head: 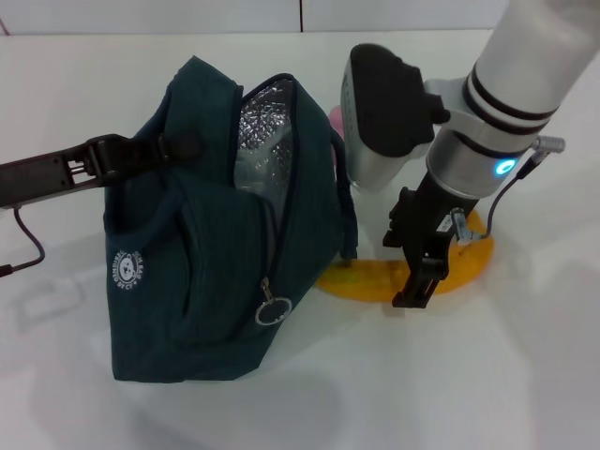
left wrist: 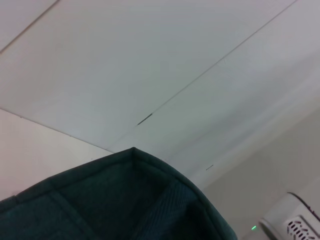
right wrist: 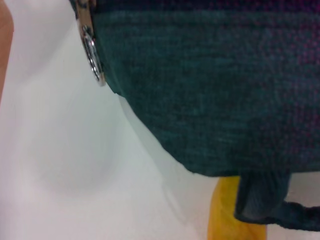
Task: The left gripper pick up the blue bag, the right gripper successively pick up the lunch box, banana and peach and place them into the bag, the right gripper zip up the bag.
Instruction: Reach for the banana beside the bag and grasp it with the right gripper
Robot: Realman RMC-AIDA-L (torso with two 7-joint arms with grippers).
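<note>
The left gripper [head: 173, 145] is clamping the top edge of the bag [head: 202, 272], which is sitting on the table [head: 469, 375] with its mouth gaping and silver lining showing. The right gripper [head: 417, 286] is hanging over the yellow banana [head: 473, 258] just beside the bag; its fingers are parted. The zip ring [head: 273, 310] is dangling at the front.

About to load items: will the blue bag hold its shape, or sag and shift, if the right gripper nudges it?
Probably sags: the blue bag is soft fabric, creased, hanging from the left gripper. Its mouth gapes on foil lining, so it may fold. The right gripper is over the yellow banana.
</note>
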